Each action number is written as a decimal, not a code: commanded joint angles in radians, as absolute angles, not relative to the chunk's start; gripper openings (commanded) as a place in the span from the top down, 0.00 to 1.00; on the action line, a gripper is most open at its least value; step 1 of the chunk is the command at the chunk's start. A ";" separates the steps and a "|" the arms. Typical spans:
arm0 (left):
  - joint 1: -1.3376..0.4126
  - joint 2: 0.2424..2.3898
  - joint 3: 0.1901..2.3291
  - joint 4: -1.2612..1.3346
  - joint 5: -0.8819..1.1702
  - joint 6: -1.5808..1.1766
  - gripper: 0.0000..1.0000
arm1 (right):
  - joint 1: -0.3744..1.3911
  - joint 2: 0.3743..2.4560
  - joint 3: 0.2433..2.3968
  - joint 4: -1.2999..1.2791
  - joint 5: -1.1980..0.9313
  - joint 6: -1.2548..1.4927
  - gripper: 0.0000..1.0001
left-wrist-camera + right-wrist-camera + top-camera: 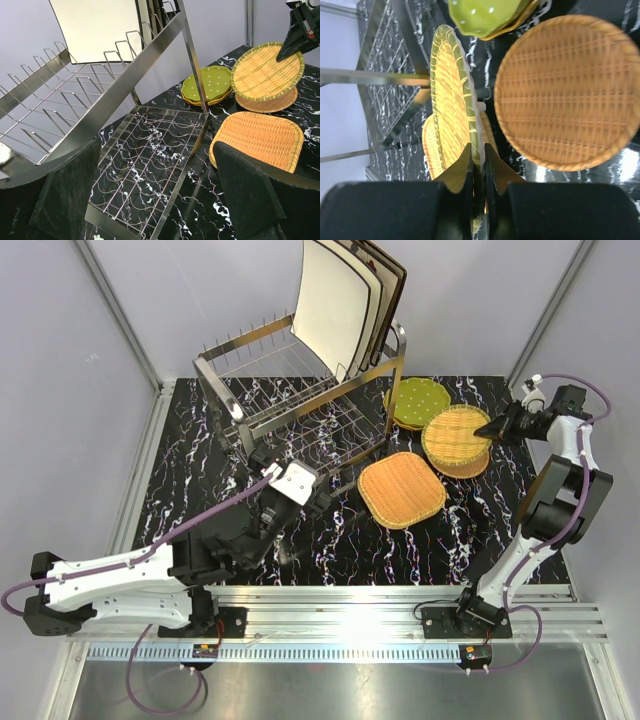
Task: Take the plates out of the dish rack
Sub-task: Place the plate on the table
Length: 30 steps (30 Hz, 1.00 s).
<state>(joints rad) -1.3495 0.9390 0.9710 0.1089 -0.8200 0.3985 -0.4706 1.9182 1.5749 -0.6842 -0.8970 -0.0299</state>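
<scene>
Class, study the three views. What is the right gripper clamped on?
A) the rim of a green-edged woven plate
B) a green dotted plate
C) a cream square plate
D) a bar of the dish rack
A: the right wrist view shows the right gripper pinching the rim of the green-edged woven plate; the cream square plates stand in the dish rack.
</scene>
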 commanded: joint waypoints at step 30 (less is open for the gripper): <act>-1.324 0.994 1.058 0.106 -0.808 0.330 0.01 | -0.502 2.181 1.799 -0.764 -0.755 -0.170 0.30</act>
<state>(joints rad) -1.3289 0.9924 1.0084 0.0681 -0.8177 0.3500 -0.5003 2.1723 1.7409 -0.7250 -0.7849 -0.1219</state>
